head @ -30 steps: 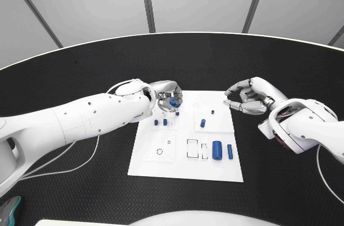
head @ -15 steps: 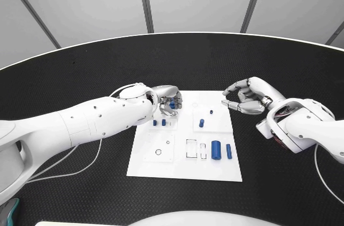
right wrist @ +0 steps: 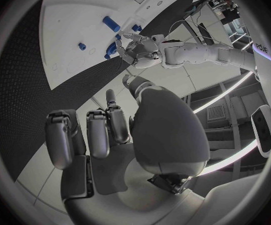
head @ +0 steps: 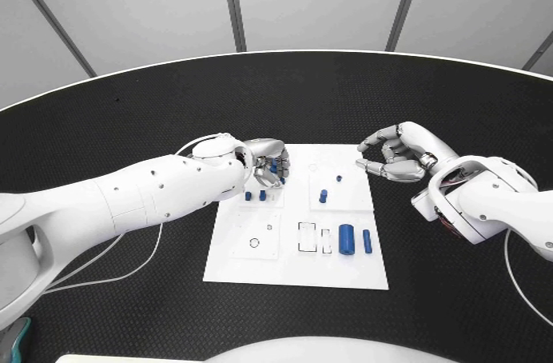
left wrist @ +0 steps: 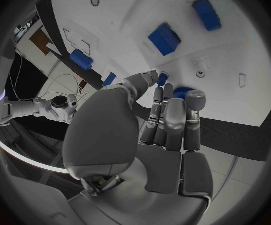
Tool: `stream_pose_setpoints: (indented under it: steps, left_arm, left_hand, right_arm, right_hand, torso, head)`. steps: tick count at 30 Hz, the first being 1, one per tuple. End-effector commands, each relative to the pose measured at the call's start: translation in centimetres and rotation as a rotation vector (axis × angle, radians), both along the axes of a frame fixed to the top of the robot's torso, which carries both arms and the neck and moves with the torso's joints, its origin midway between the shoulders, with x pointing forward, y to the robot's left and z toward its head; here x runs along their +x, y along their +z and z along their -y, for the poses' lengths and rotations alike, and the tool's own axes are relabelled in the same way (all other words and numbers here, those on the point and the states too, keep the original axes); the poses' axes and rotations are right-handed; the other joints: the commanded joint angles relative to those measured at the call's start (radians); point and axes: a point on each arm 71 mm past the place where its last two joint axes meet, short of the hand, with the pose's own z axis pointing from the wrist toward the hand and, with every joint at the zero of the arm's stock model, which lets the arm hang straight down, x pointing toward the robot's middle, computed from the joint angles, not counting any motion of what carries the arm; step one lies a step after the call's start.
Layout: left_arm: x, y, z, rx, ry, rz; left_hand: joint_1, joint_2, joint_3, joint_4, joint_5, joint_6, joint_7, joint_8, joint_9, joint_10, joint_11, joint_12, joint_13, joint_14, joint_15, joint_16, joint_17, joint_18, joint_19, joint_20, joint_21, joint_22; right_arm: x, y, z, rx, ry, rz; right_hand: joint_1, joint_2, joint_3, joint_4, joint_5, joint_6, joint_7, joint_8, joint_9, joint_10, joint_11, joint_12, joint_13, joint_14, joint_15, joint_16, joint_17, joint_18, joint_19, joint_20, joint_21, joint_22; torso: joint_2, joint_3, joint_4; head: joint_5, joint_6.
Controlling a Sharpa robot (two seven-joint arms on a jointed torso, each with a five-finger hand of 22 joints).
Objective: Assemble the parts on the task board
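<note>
Black table (head: 138,99) unchanged. Task board (head: 297,267) same place mid-table. Left hand (head: 268,159) still over board's far left corner, fingers curled round small blue part (left wrist: 184,92), same as half second ago. Right hand (head: 395,157) still just off board's far right edge, fingers curled in, holding nothing. Blue cylinders (head: 347,240) lie near board's right side, unmoved. No legible writing.

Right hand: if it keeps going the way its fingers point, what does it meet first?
The right hand hovers off the task board's far right corner, fingers curled and pointing toward the left hand. Going straight on, it would likely cross the board's edge first, then the small blue part; height above the board is unclear.
</note>
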Motion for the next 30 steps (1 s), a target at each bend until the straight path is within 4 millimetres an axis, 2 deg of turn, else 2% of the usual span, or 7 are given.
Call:
stream_pose_setpoints:
  steps: [1, 30]
  left_arm:
    - [0.0, 0.0, 0.0, 0.004, 0.003, -0.002]
    - [0.1, -1.1, 0.3, 0.042, 0.024, -0.032]
  left_hand:
    - [-0.007, 0.007, 0.008, -0.001, 0.000, 0.008, 0.001, -0.004, -0.002, 0.009, -0.003, -0.004, -0.002, 0.011, -0.001, 0.009, 0.006, -0.022, 0.014, 0.001, 0.010, 0.015]
    - [-0.002, 0.032, 0.029, -0.011, -0.003, 0.019, 0.002, -0.007, -0.004, 0.022, -0.004, -0.014, -0.006, 0.025, -0.003, 0.026, 0.003, -0.032, 0.054, -0.003, 0.051, 0.073]
  right_arm:
    - [0.0, 0.0, 0.0, 0.000, 0.000, 0.000]
    - [0.0, 0.0, -0.2, 0.000, 0.007, -0.002]
  right_hand:
    - [0.002, -0.004, 0.001, 0.003, 0.003, -0.001, -0.002, 0.004, -0.001, -0.002, -0.002, -0.002, 0.097, 0.079, -0.004, -0.004, 0.157, -0.015, 0.104, -0.008, 0.003, 0.263]
    - [0.009, -0.004, 0.010, 0.003, 0.039, 0.001, -0.002, 0.008, -0.001, 0.001, -0.003, 0.001, 0.100, 0.080, -0.005, -0.004, 0.158, -0.015, 0.104, -0.009, 0.003, 0.263]
  torso:
    - [0.000, 0.0006, 0.0001]
    - [-0.001, 0.0000, 0.0007]
  head:
    - [-0.001, 0.000]
    - [-0.003, -0.008]
